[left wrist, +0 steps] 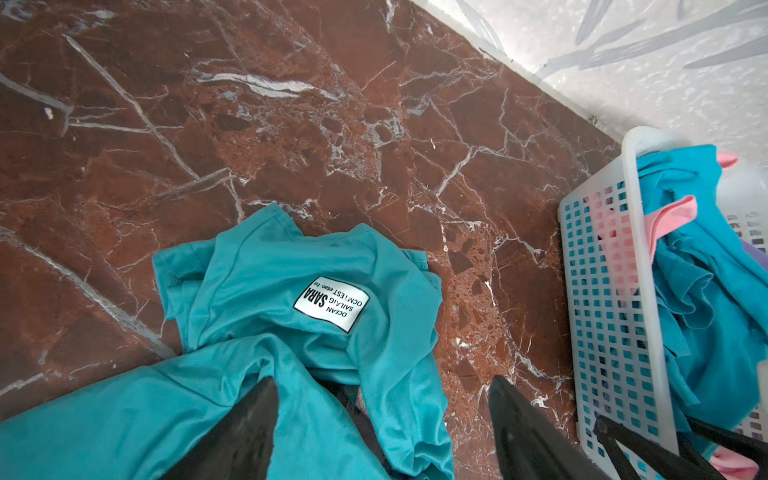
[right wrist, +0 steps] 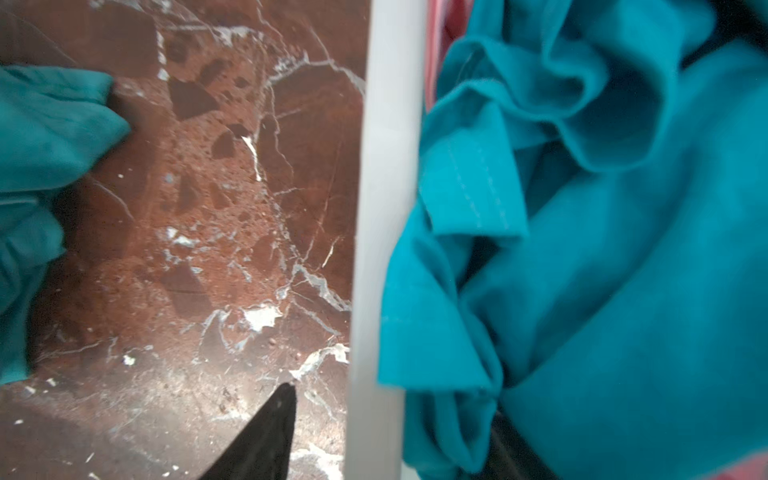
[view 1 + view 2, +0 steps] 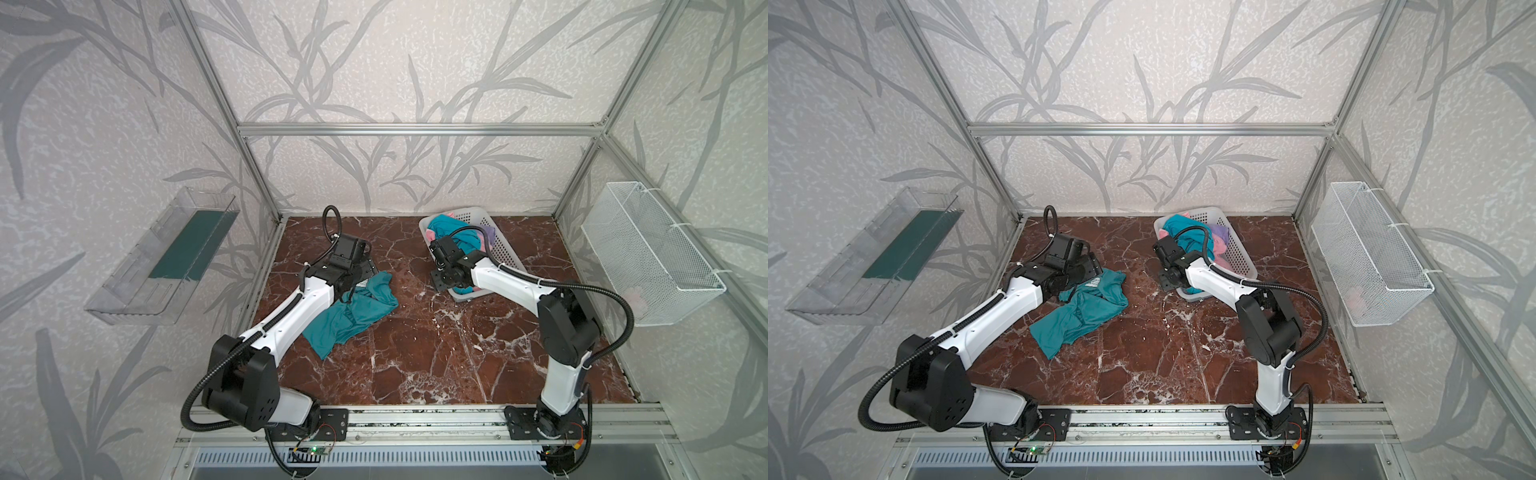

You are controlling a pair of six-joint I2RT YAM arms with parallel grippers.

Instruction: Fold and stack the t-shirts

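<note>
Teal t-shirt [image 3: 353,316]: found crumpled and unfolded on the red-brown marble table [image 3: 457,353], left of centre in both top views. White label [image 1: 331,304] facing up, black print legible in the left wrist view.

Left gripper [image 1: 384,380]: held over the far end of that shirt, jaws spread wide, nothing clamped between them. One finger [image 1: 249,424] over the cloth, the other over bare table just beside the shirt's edge. Contact with the cloth: cannot be told.

Pale perforated basket [image 3: 505,249]: standing toward the far right of the table, near the loose shirt but apart from it. Loaded with a second teal t-shirt [image 3: 446,226] heaped on top, a pink t-shirt [image 3: 1219,245] and a lilac t-shirt [image 3: 1223,230] tucked beside and beneath it, all bunched and unfolded.

Right gripper [image 2: 395,399]: placed at the basket's long rim on the side facing the loose shirt, jaws apart and astride that rim. One finger outside over the table, the other inside (largely hidden under teal cloth). No grip on cloth or rim seen.
</note>
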